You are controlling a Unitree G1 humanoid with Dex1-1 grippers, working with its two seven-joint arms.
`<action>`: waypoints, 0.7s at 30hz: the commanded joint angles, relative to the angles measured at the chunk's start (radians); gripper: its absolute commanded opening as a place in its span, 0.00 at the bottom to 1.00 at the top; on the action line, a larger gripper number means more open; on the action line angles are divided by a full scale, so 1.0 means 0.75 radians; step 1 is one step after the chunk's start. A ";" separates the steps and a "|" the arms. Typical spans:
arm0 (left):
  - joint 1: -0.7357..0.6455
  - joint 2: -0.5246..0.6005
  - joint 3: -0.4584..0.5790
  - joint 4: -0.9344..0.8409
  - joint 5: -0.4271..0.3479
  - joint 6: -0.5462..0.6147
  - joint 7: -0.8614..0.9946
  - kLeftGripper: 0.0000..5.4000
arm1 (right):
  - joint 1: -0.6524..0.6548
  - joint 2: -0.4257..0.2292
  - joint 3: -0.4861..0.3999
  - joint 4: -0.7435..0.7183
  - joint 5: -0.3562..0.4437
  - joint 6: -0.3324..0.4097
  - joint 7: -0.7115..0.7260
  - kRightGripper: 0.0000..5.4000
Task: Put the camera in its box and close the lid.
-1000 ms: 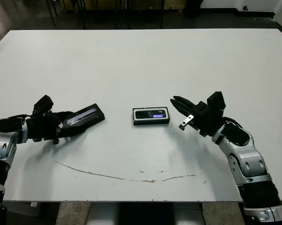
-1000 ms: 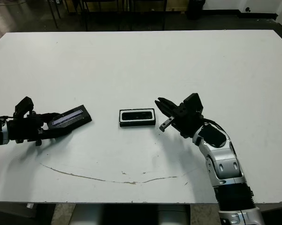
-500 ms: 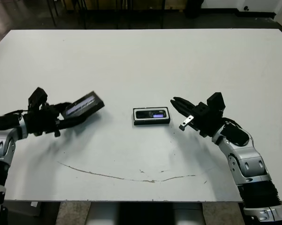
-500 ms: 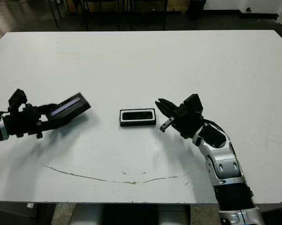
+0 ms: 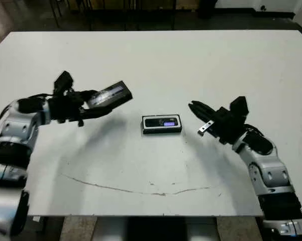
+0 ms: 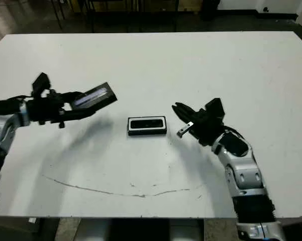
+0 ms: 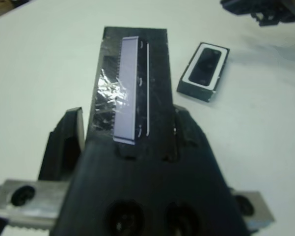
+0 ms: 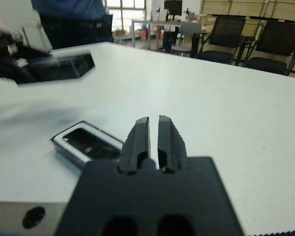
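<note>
The black lid (image 5: 109, 95), with its pale glossy strip on top, hangs tilted above the table to the left of the box. My left gripper (image 5: 93, 103) is shut on its near end; in the left wrist view the lid (image 7: 132, 88) sits between both fingers. The box (image 5: 162, 132) rests at the table's middle, white lining showing. Inside it lies the camera (image 5: 161, 122), its blue-purple screen lit. My right gripper (image 5: 193, 105) hovers just right of the box, fingers pressed together with nothing between them, pointing past the box's far side.
A thin dark scratch line (image 5: 140, 190) curves across the table's front part. A person in dark clothes (image 8: 71, 17) stands beyond the left edge, with chairs and desks behind. White tabletop surrounds the box on all sides.
My left arm has lifted the lid off the table and carried it up and to the right, toward the box. The right gripper has drawn back slightly to the right.
</note>
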 commanded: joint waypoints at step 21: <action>-0.245 -0.293 -0.047 0.534 0.130 -0.190 -0.241 0.41 | -0.062 -0.058 -0.087 0.081 0.066 0.037 0.045 0.00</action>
